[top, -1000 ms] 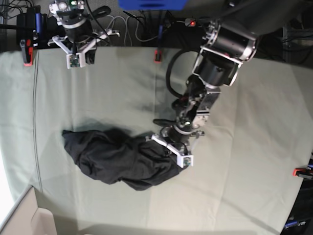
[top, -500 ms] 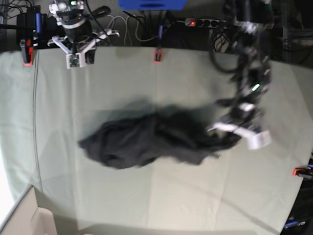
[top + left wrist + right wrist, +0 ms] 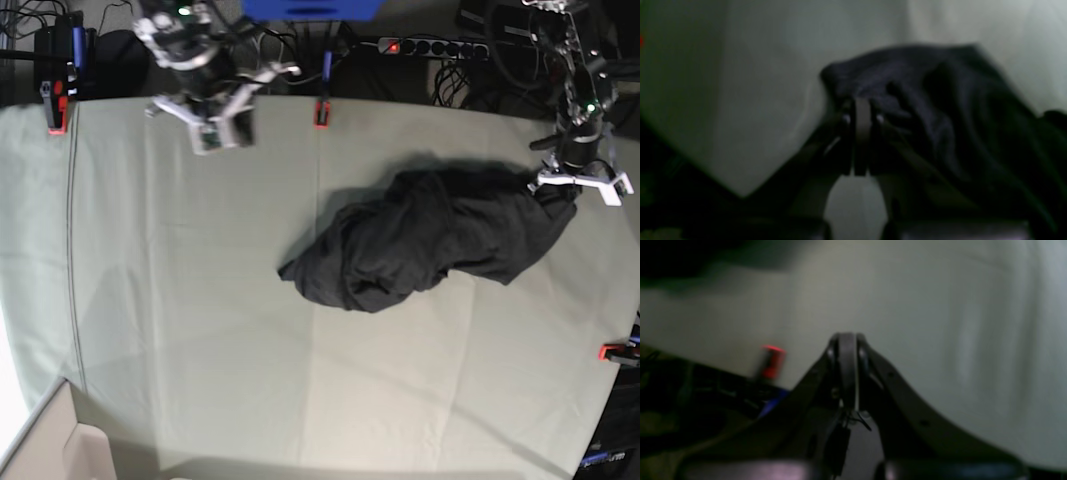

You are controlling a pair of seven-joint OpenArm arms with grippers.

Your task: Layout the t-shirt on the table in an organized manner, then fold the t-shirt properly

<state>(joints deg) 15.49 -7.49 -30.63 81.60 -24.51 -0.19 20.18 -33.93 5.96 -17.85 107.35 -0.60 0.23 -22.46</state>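
Note:
The dark charcoal t-shirt (image 3: 430, 240) lies bunched in a crumpled heap on the right half of the table (image 3: 200, 300). My left gripper (image 3: 572, 190) is at the heap's far right end, shut on the shirt's edge. In the left wrist view its closed fingertips (image 3: 862, 116) press into the dark fabric (image 3: 940, 100). My right gripper (image 3: 218, 128) hovers over the table's back left edge, far from the shirt. The right wrist view shows it (image 3: 847, 340) shut and empty above bare cloth. No graphic shows on the shirt.
Red-orange clamps (image 3: 322, 112) (image 3: 57, 110) (image 3: 615, 351) grip the table's edges, one also in the right wrist view (image 3: 773, 361). A power strip (image 3: 430, 46) and cables lie behind the back edge. A cardboard box corner (image 3: 50, 450) sits at the front left.
My left gripper has dragged the t-shirt from the table's centre-left to the far right and towards the back. My right arm has shifted slightly rightwards and forwards over the back edge.

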